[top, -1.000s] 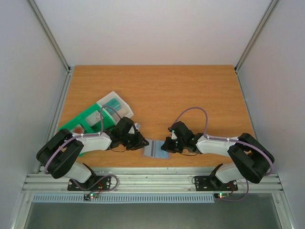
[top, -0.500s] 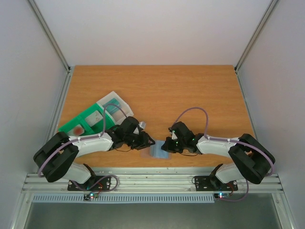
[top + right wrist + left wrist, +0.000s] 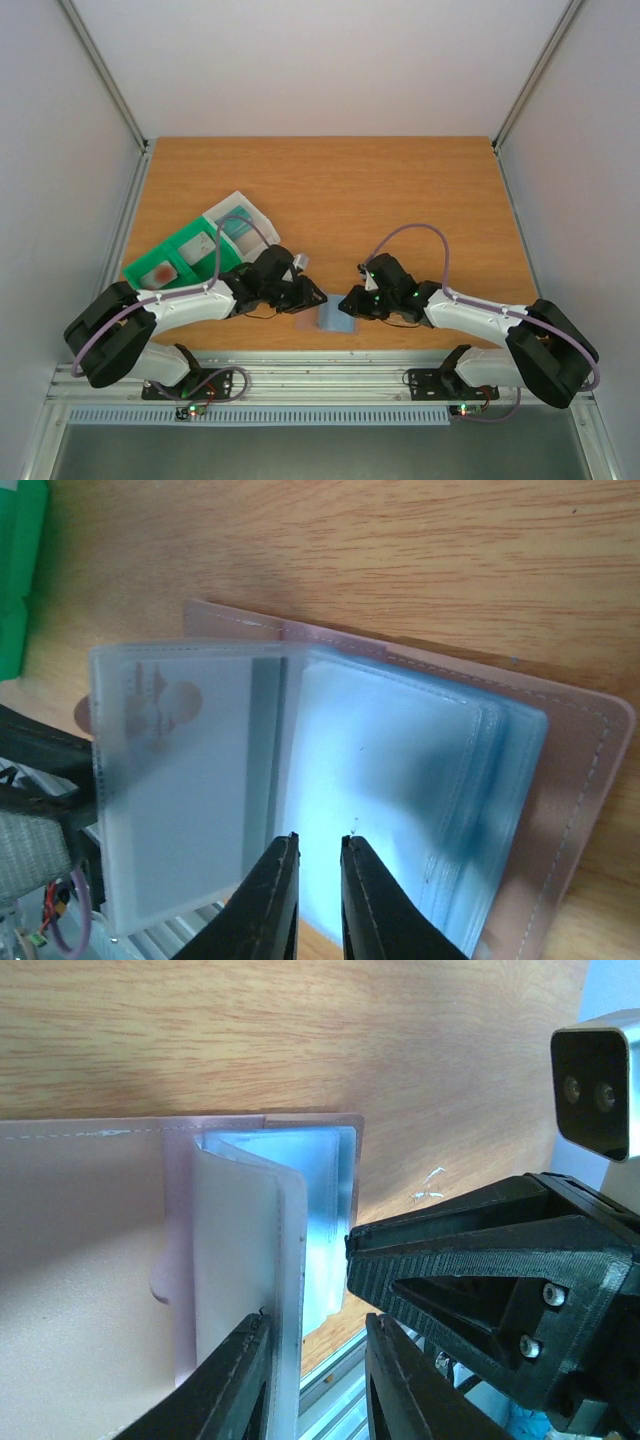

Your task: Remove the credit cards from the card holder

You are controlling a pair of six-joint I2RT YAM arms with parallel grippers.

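Both arms have closed in over the card holder at the desk's near edge, left fingers parted around its flap, right fingers nearly together on a clear sleeve; credit cards remain inside.

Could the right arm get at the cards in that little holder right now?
Probably yes: the right gripper is right at the open card holder, its narrowly parted fingers over the blue cards, with nothing between.

No words, numbers or brand names are showing legibly anywhere; a faint reddish round mark on the clear sleeve of the card holder is staying unreadable.
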